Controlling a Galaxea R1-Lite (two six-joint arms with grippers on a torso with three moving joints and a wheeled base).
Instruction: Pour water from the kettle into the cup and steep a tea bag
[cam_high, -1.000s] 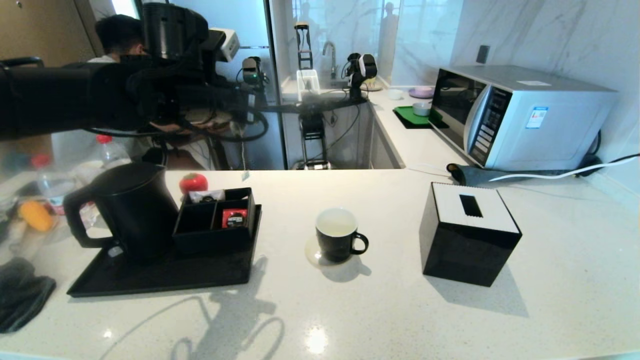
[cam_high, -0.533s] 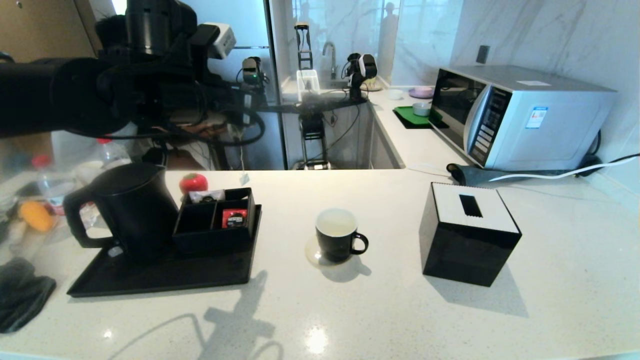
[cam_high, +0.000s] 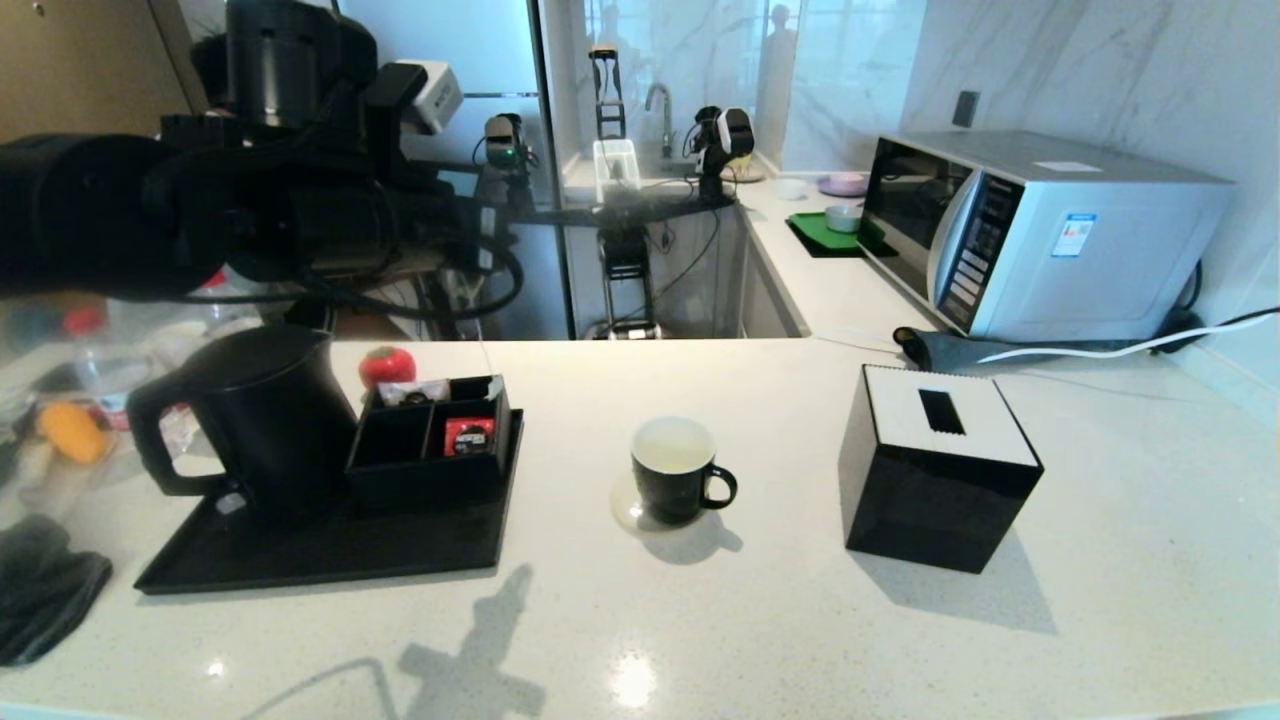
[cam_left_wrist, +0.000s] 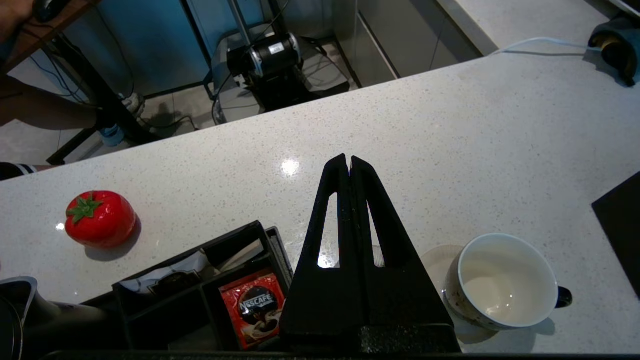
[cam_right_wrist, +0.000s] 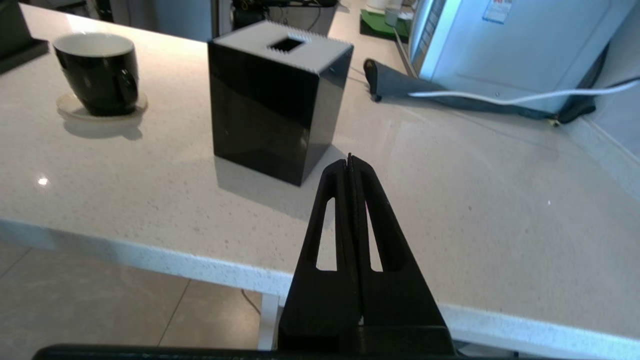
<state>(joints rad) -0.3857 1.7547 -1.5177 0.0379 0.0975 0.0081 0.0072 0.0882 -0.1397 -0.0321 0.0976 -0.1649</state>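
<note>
The black kettle (cam_high: 270, 420) stands on a black tray (cam_high: 330, 555); its rim shows in the left wrist view (cam_left_wrist: 20, 310). On a coaster at mid-counter is the black cup (cam_high: 672, 470) (cam_left_wrist: 502, 280) (cam_right_wrist: 97, 70), white inside. My left arm (cam_high: 300, 200) is raised high over the tray's far side. Its gripper (cam_left_wrist: 349, 159) is shut on the tea bag's string. A greyish piece of the tea bag (cam_left_wrist: 376, 257) shows behind the fingers; the rest is hidden. My right gripper (cam_right_wrist: 350, 160) is shut and empty, low at the counter's front edge.
A black compartment box (cam_high: 430, 440) on the tray holds a red sachet (cam_left_wrist: 255, 305). A red tomato-shaped object (cam_high: 386, 365) sits behind it. A black tissue box (cam_high: 935, 465) stands right of the cup, with a microwave (cam_high: 1040, 230) and cables at the back right.
My left arm has drawn to the left. The thin string hanging from it has shifted slightly to the front, toward the compartment box. Kettle and cup have not moved; my right arm has risen a little.
</note>
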